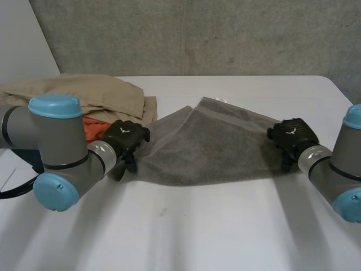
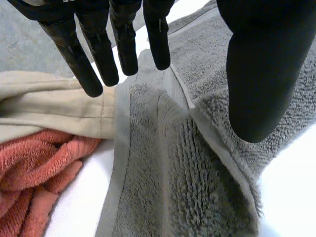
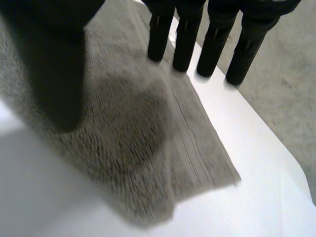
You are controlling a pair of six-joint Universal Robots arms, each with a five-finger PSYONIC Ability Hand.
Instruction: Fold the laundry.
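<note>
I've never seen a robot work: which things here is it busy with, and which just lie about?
In use:
grey towel
left hand at one end of it, open
right hand at the other end, open

Lying about:
beige cloth, heaped beside the left hand
orange towel under it
Both are possibly laundry waiting their turn.
</note>
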